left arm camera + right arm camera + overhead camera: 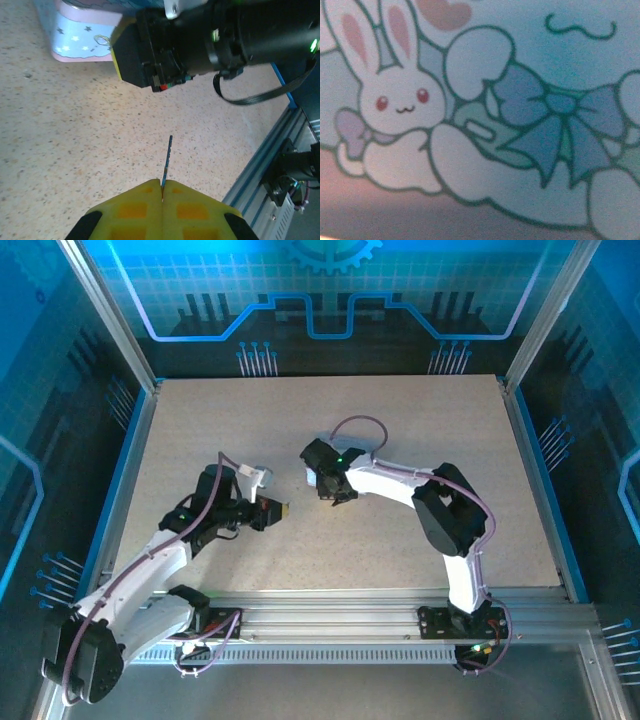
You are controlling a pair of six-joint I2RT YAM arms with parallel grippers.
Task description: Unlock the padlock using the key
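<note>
The speckled counter [420,420] is bare between the two grippers. The right gripper [323,486] hangs right over a pastel tin box with starred blue sides and a bunny-printed face, and partly covers it. How wide its jaws stand cannot be told. The left gripper [279,509] has its yellow jaws pressed together on the key [167,157]. The key's thin dark blade points toward the tin box, near it but not touching.

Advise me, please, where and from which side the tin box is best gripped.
Probably the body of the tin box, across its two opposite edges, coming straight down on its broad printed face: that face lies flat toward the right wrist camera and the corners are rounded. Keep the side toward the key, pinched in the left pincer, free.
</note>
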